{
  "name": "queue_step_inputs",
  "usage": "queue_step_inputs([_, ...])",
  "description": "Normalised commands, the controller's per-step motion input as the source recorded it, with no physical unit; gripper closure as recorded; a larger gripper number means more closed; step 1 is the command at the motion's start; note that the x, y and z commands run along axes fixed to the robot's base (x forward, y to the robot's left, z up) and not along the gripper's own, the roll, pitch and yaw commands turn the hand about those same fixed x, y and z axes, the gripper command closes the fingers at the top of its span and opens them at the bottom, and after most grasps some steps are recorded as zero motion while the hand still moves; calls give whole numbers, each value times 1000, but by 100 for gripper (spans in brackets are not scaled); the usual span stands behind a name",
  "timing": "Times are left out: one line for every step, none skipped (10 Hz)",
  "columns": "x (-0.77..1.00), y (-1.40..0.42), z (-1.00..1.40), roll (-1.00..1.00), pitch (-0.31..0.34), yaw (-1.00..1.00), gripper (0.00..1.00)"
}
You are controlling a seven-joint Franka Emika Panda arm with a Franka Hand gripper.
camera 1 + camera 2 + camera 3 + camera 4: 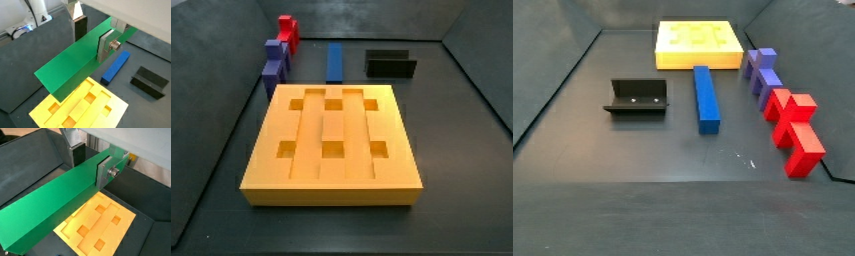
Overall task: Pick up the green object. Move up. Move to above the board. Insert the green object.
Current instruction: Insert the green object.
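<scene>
The gripper hung above the board, its fingers pinching the green object held lengthwise.

Both side views miss the gripper completely; the green object covers part of the board, its end cropped.

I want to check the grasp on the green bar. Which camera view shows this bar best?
A wrist view shows the green object largest, clamped in the end effector above the board. Both wrist views show it held; neither side view shows bar or end effector.
</scene>
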Motion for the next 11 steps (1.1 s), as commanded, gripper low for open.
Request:
queue_step_inputs([-140,-151,-506,-206,-189,0,100])
queue_step_inputs([-169,-251,-431,-234,-211,0,100])
queue_step_inputs([-197,-271,-431,-233,-213,0,100])
queue_step_inputs([-211,-266,-451,-229,-199,0,100])
queue_step_inputs([-200,-240,-497,-219,-163,11,100])
queue_step_inputs([-151,-209,-514,-210,-163,80,100])
queue_step_inputs([-123,-157,-583,-171,-156,143,100])
queue_step_inputs([-143,-214,-849,-36,-120,123,100])
queue_step_inputs([-91,-234,-929,-10,-104,83,100])
queue_step_inputs([-66,-220,-940,-3,-106,86,100])
queue_step_inputs([0,-151,-920,-26,-107,126,100])
